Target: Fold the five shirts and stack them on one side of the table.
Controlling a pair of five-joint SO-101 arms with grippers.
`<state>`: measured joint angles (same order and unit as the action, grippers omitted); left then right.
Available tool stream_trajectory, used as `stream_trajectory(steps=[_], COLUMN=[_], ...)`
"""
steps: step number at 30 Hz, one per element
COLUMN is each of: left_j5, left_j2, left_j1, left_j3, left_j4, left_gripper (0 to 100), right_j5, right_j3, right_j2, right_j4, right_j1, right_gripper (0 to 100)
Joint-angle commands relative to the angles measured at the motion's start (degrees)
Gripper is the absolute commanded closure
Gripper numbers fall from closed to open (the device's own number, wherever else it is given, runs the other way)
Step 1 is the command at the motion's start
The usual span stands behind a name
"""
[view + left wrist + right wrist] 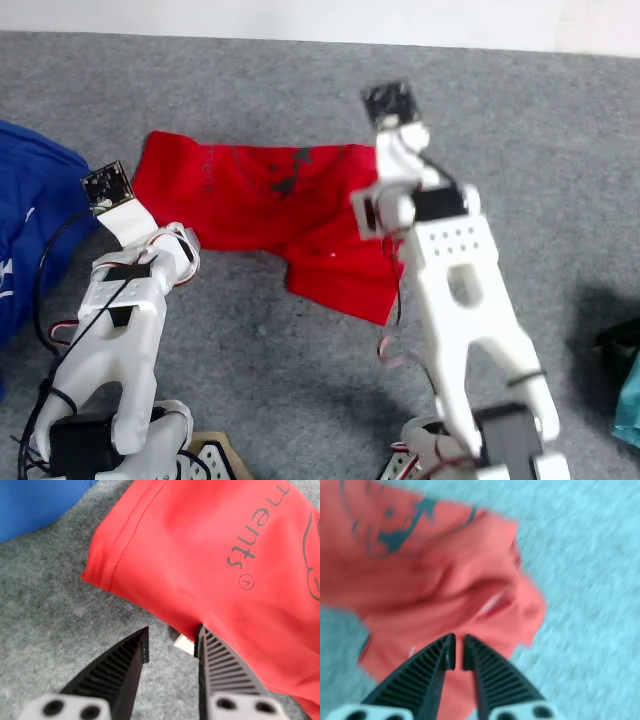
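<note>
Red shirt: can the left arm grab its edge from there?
Probably yes. The left gripper is open right at the edge of the red shirt, and nothing lies between them.

I'm looking down on a grey tabletop [560, 150] that runs across the whole scene from left to right. Its covering is fuzzy, speckled and matte, and the close views show a fine, fibrous nap. Along the far edge runs a pale strip [300, 20], whitish and plain; I can't tell whether it is a wall or bare surface beyond the covering. At the near edge, left of centre, a corner of tan board [222, 447] lies on the grey. The light is soft and even, with a dim shadow [598, 310] towards the right.
</note>
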<state>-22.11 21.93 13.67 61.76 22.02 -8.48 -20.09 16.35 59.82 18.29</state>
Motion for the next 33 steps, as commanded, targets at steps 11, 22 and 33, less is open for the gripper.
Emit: stream_trajectory(steps=[11,22,33], left_j5=[-0.4,-0.4,-0.4], left_j2=[2.1,2.1,2.1], left_j1=[-0.9,-0.9,-1.0], left_j3=[-0.2,-0.2,-0.2], left_j4=[-1.1,-1.1,-1.1], left_gripper=[83,83,83], right_j5=[-6.9,-3.7,-3.6], right_j3=[-25.7,-24.3,-13.8], right_j2=[16.5,0.3,-7.5], right_j4=[-7.2,-18.9,-21.3], right_j1=[8.7,8.8,8.6], right_gripper=[99.2,99.2,99.2])
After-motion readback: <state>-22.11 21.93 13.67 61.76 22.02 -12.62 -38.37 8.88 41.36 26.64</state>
